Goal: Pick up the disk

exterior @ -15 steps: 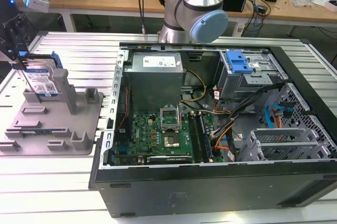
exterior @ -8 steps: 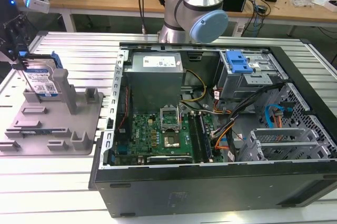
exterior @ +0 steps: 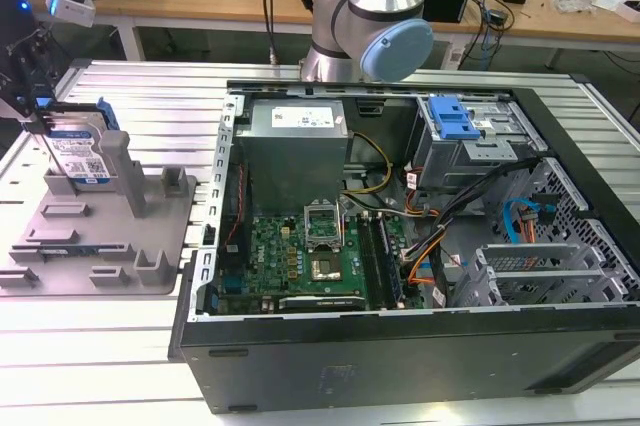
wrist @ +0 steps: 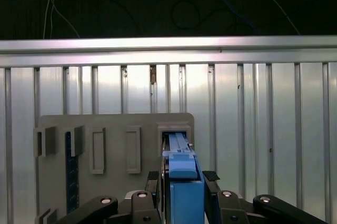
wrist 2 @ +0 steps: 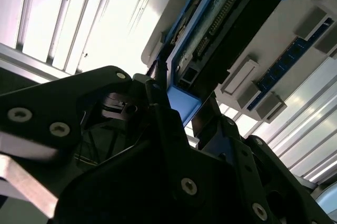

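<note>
The gripper point(wrist: 181, 176) is seen closed on the disk point(wrist: 183, 192). In the first wrist view the disk is held edge-on between the jaws, its blue rail filling the space between them, with one finger point(wrist: 152, 177) laid against each side. In the second wrist view a thin finger point(wrist 2: 158, 79) is seen flat along the disk's side, and the connector end of the disk is seen just beyond the jaws.

In the exterior view the disk point(exterior: 80, 151) is shown upright on its edge, label facing out, with its top corner taken between the jaws and the rest hanging below them. Its lower edge is seen down at the grey holder point(exterior: 110, 236). Whether it has left the slot cannot be told. A grey post point(exterior: 115, 161) of the holder is seen just beside the disk, on the side away from the jaws.

Beneath the jaws the holder is laid flat on the slatted metal table point(exterior: 150, 86). A narrow blue strip point(wrist: 68, 166) is lodged in another of its slots, apart from the jaws.

The open computer case point(exterior: 400, 356) is set well apart from the jaws, toward the exterior view's right, with the arm's base point(exterior: 370, 6) behind it.
</note>
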Available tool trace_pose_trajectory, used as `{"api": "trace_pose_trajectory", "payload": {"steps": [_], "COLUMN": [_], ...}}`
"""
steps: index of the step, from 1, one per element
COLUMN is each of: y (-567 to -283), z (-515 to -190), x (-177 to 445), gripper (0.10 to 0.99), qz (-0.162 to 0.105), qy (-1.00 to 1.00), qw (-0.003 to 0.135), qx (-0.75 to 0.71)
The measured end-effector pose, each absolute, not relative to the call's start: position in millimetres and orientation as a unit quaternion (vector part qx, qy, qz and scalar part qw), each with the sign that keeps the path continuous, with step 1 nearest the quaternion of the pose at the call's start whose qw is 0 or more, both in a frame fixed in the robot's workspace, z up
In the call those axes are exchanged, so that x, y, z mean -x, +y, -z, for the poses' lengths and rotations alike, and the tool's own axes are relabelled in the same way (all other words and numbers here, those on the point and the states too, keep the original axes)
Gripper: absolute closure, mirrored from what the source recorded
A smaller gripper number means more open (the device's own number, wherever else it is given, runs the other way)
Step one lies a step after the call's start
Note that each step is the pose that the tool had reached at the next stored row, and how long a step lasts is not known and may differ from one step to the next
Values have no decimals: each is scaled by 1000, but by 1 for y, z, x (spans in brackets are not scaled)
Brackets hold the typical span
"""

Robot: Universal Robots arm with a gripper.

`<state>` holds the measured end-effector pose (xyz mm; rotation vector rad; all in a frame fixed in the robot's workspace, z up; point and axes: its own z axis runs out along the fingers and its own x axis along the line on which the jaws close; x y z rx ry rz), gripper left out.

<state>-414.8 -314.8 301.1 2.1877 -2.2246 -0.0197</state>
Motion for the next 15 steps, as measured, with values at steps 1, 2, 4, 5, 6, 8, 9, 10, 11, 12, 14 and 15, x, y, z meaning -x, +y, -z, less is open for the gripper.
{"api": "trace_pose_trajectory", "payload": {"steps": [1,2,4,5,6,8,9,10,11,12,14,15], "y": [-315,-315,-315,-315,-315,-315,-315,-315,-315,-315,-315,-315], "z": [-301,-301,-301,-301,-301,-301,-301,-301,-301,-301,-300,-300], "x": [415,415,415,415,415,415,415,415,415,415,415,415], "gripper": [643,643,643,643,643,643,643,643,643,655,722,722], "qz": [6,6,6,6,6,6,6,6,6,6,6,6], "qy": [-713,-713,-713,-713,-713,-713,-713,-713,-713,-713,-713,-713], "qw": [11,11,11,11,11,11,11,11,11,11,11,11], "qx": [-701,-701,-701,-701,-701,-701,-701,-701,-701,-701,-701,-701]}}
